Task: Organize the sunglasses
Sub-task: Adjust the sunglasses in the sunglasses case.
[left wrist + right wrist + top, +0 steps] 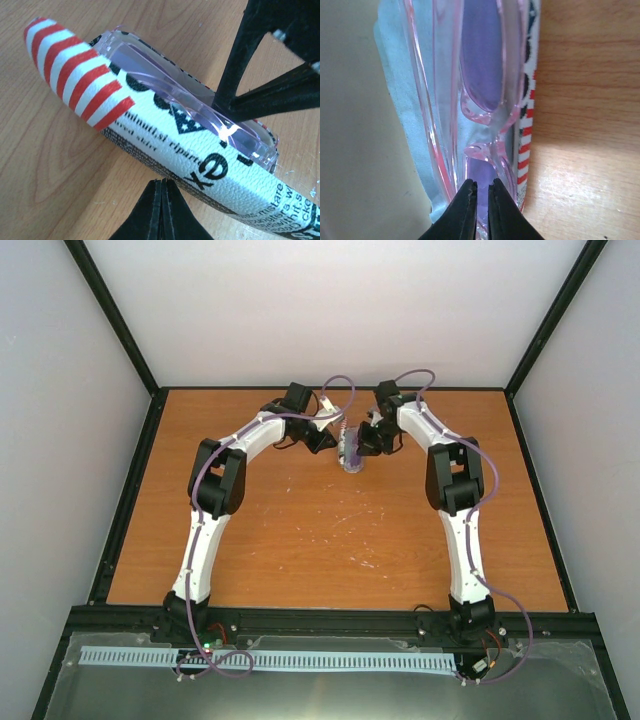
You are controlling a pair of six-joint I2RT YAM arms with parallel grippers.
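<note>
sunglasses being seated in their case

sunglasses (pixel 480 75) are lying folded inside the open printed case (pixel 165 145), which is resting on the tabletop (pixel 300 540) at the far middle. right claw (pixel 481 192) is up against the clear pink frame, jaws barely apart with nothing gripped. left claw (pixel 161 200) is hovering just beside the case, fingers pressed together with nothing showing between them. seating looks like the step in hand; next, the right claw is needing to move away so the striped flap (pixel 75 70) can fold over.
</note>
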